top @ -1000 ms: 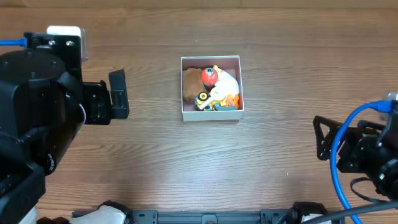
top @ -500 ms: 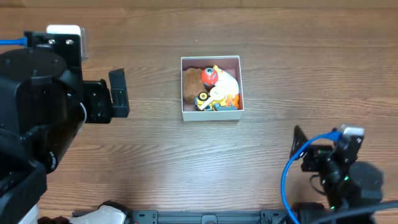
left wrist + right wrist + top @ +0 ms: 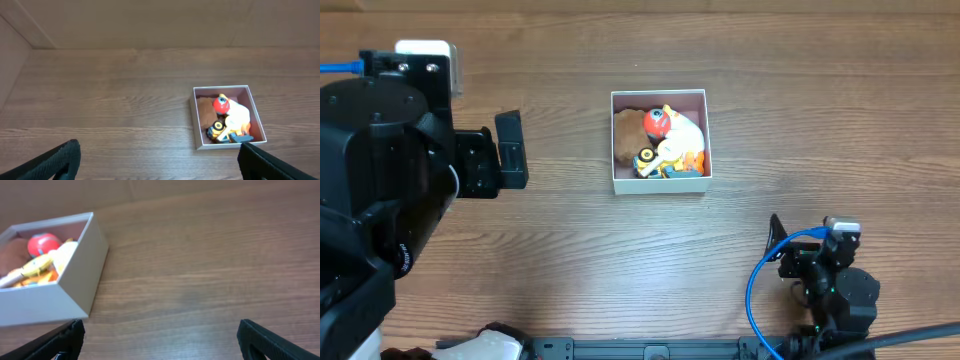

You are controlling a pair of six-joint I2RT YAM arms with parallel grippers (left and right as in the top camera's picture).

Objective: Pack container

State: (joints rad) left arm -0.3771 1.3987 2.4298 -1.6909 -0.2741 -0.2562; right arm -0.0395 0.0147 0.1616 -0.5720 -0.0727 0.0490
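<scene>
The container (image 3: 660, 184) is a shallow square white-walled box at the table's middle back. It holds several small toys: a red ball toy (image 3: 657, 121), a white and yellow toy (image 3: 685, 135), a yellow and black round toy (image 3: 645, 158) and a brown one (image 3: 625, 128). It also shows in the left wrist view (image 3: 222, 146) and the right wrist view (image 3: 75, 267). My left gripper (image 3: 510, 150) is open and empty, left of the container, its fingers wide apart in its wrist view (image 3: 160, 167). My right gripper (image 3: 782, 255) is open and empty, low at the front right (image 3: 160, 342).
Bare wooden tabletop lies all around the container. A wooden back wall and left side wall (image 3: 15, 55) edge the table. A blue cable (image 3: 760, 290) loops by the right arm. A white block (image 3: 423, 48) at the far left is part of the left arm.
My right arm has drawn left and down toward the table's front edge and sits folded low. The left arm and the container have not moved.
</scene>
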